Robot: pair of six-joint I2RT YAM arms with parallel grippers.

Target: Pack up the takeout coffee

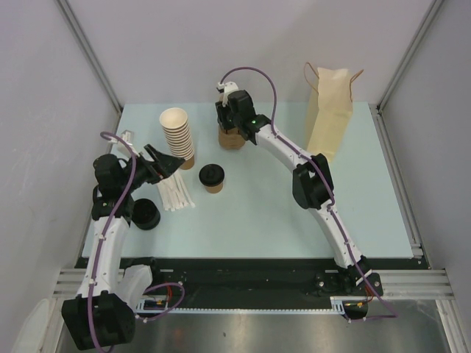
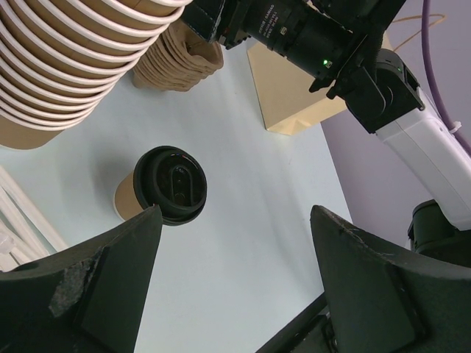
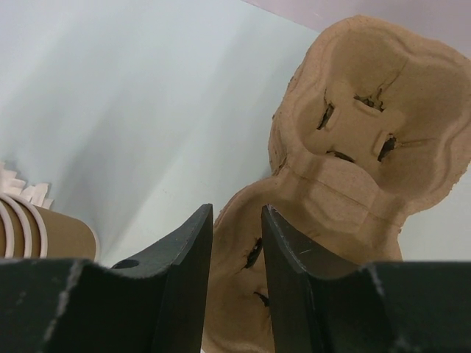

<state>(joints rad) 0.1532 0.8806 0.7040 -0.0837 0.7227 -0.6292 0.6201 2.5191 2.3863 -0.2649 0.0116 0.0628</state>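
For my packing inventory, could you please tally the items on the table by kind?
Lidded coffee cup: 1
Stack of lidless cups: 1
Stack of pulp cup carriers: 1
Paper bag: 1
Pile of black lids: 1
Pile of white sticks: 1
Total: 6

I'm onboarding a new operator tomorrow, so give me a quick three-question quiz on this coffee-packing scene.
1. True or false: the takeout coffee already wears its black lid.
2. Which one is over the stack of pulp cup carriers: the left gripper or the right gripper?
3. The paper bag stands: A) at the far right of the table, B) beside the loose lids, C) between the arm bases.
Key: 1 true; 2 right; 3 A.
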